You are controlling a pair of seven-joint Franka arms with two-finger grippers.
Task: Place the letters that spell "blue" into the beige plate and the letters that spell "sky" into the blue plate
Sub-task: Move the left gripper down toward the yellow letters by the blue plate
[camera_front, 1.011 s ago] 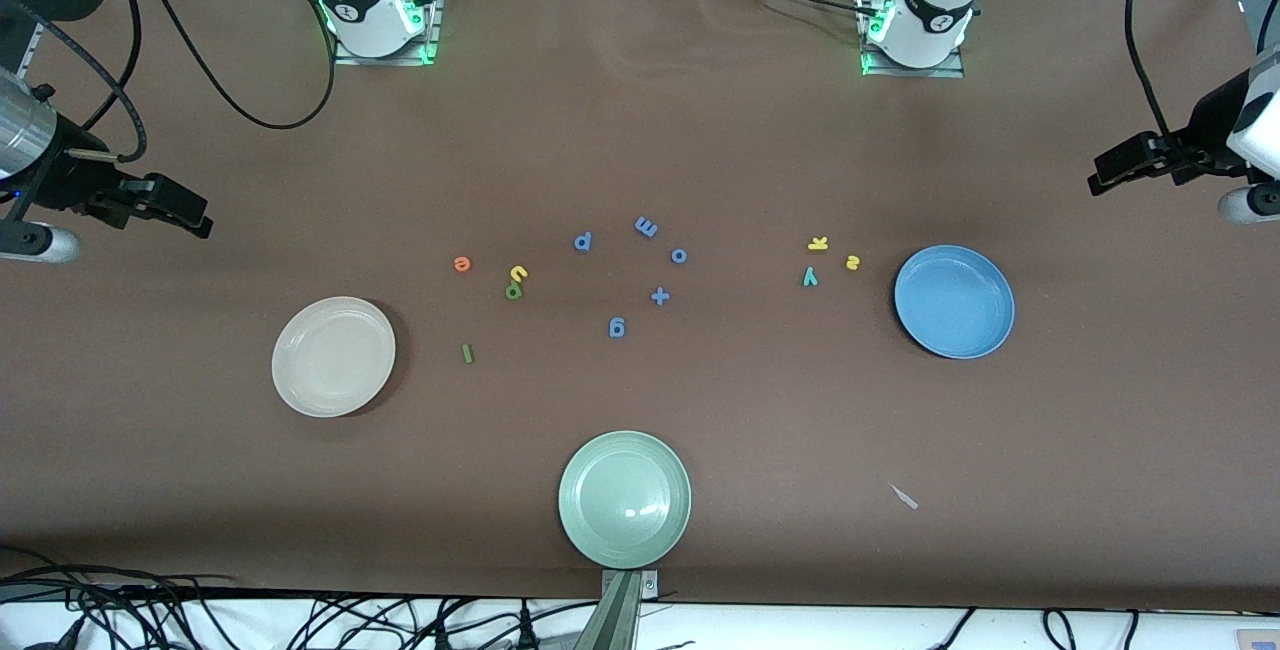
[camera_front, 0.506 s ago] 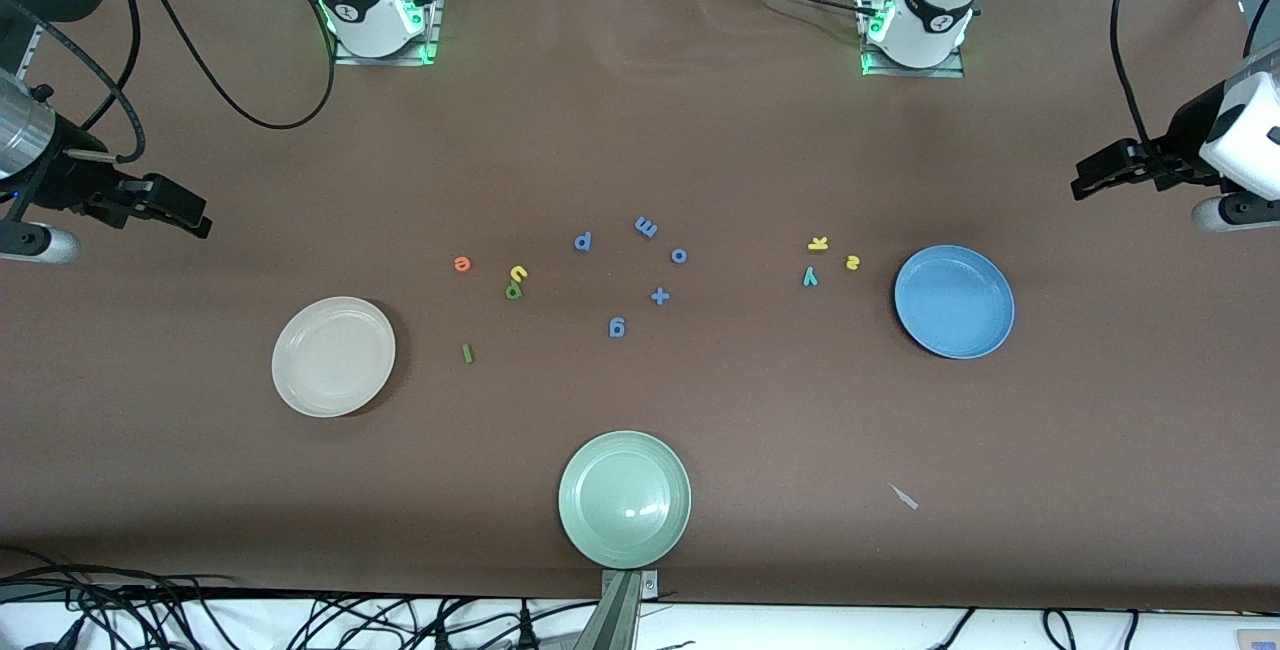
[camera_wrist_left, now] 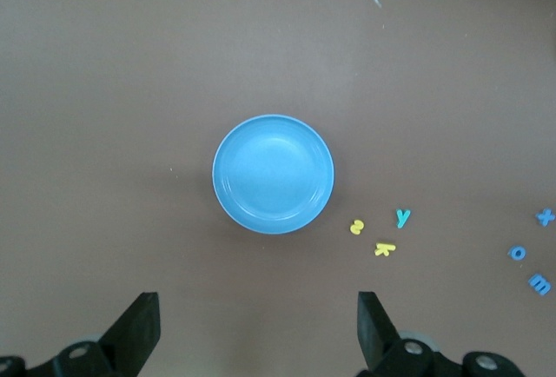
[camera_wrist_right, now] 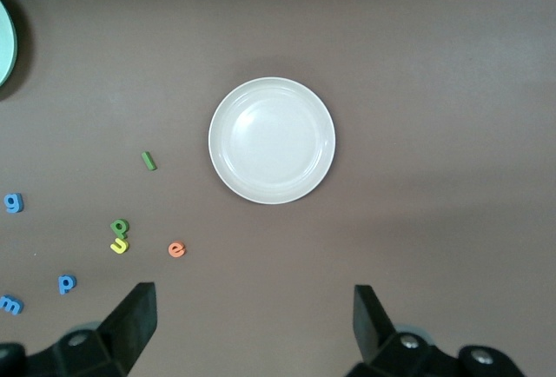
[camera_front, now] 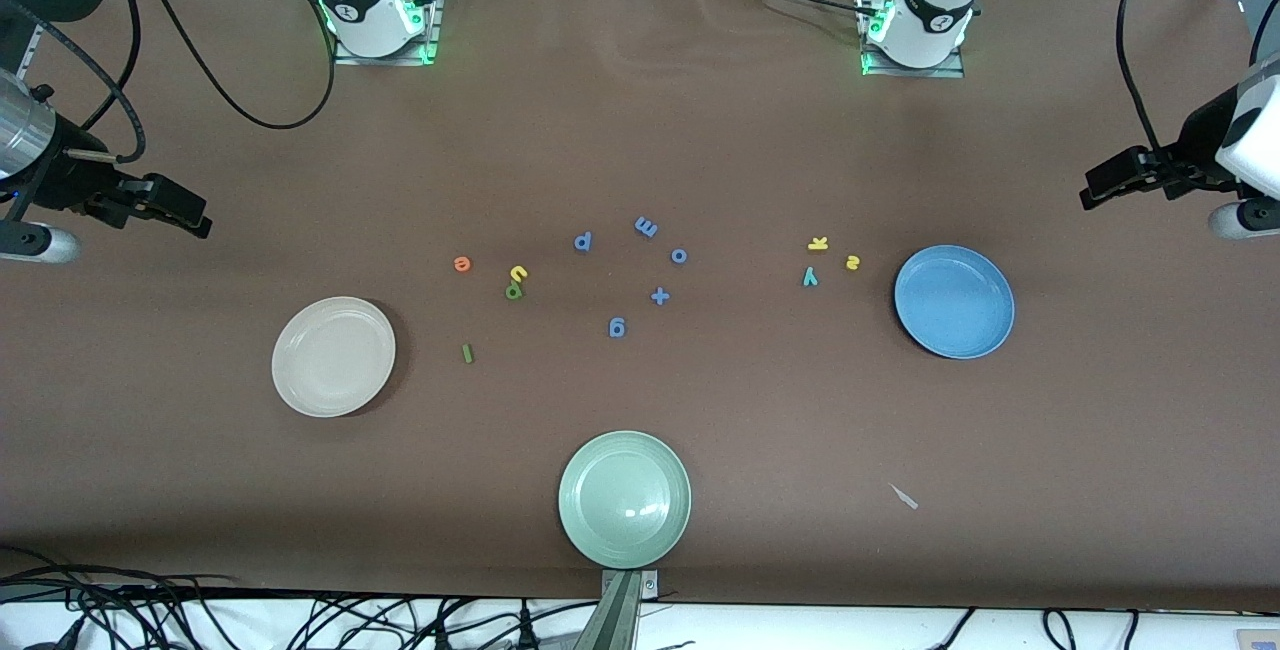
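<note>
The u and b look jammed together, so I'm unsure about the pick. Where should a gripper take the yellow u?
Probably from straight above, fingers across the yellow u on its edges clear of the green b. It lies flat on the table, touching the b on the side nearer the front camera, so that side offers no finger room.

You have a round pale green shallow plate (camera_front: pixel 624 499) on the brown counter (camera_front: pixel 700 130), at its edge nearest the front camera. Mid-counter lie small all-blue foam pieces, each apart from the others: a p (camera_front: pixel 583 242), an m (camera_front: pixel 646 226), an o (camera_front: pixel 679 256), a plus sign (camera_front: pixel 660 296) and a g (camera_front: pixel 617 328). A small pale scrap (camera_front: pixel 904 497) lies toward the left arm's end.
</note>
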